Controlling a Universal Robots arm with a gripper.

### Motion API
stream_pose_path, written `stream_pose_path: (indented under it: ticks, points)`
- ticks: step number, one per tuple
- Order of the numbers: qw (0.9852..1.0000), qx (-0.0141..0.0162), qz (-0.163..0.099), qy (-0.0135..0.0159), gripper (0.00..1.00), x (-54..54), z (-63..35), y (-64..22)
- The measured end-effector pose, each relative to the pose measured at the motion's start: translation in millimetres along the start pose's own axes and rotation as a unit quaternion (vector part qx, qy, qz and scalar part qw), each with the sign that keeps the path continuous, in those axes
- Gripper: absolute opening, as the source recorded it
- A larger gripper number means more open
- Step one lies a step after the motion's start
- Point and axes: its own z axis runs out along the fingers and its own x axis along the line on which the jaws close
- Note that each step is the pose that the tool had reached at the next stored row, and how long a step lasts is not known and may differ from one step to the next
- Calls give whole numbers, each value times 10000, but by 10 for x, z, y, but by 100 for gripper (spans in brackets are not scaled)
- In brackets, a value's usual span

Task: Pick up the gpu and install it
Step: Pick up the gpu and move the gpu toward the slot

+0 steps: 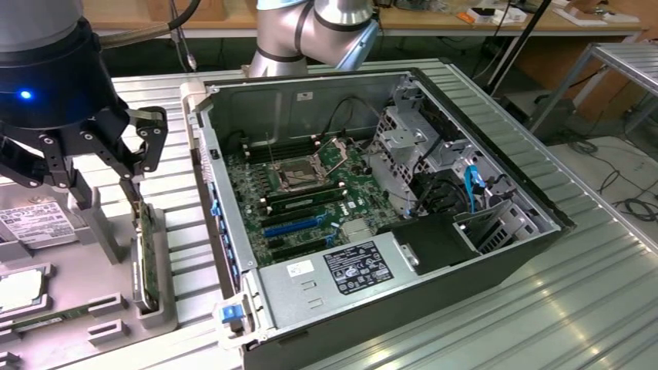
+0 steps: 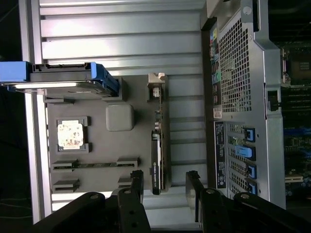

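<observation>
The gpu (image 1: pixel 145 258) stands on its edge in a slot of the grey holder tray (image 1: pixel 113 327), at the exterior view's left, beside the open computer case (image 1: pixel 514 231). In the wrist view the gpu (image 2: pixel 158 145) shows as a thin dark card seen edge-on, with its silver bracket at the far end. My gripper (image 1: pixel 103 189) hangs just above the card, open. In the wrist view my gripper (image 2: pixel 165 187) has its two black fingers (image 2: pixel 137 184) on either side of the card's near end, apart from it.
The case lies on its side with the motherboard (image 1: pixel 308 181) and blue slots (image 1: pixel 293 225) exposed. The tray (image 2: pixel 97 145) also holds a CPU (image 2: pixel 71 134), a RAM stick (image 2: pixel 95 165) and a blue-framed drive (image 2: pixel 68 80). A labelled hard drive (image 1: pixel 36 223) lies near the gripper.
</observation>
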Motion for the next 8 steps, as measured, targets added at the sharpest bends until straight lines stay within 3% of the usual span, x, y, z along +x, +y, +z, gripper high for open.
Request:
stream_pose_path:
  ticks: [8]
  points:
    - [10000,0,0,0,48,0,0,0]
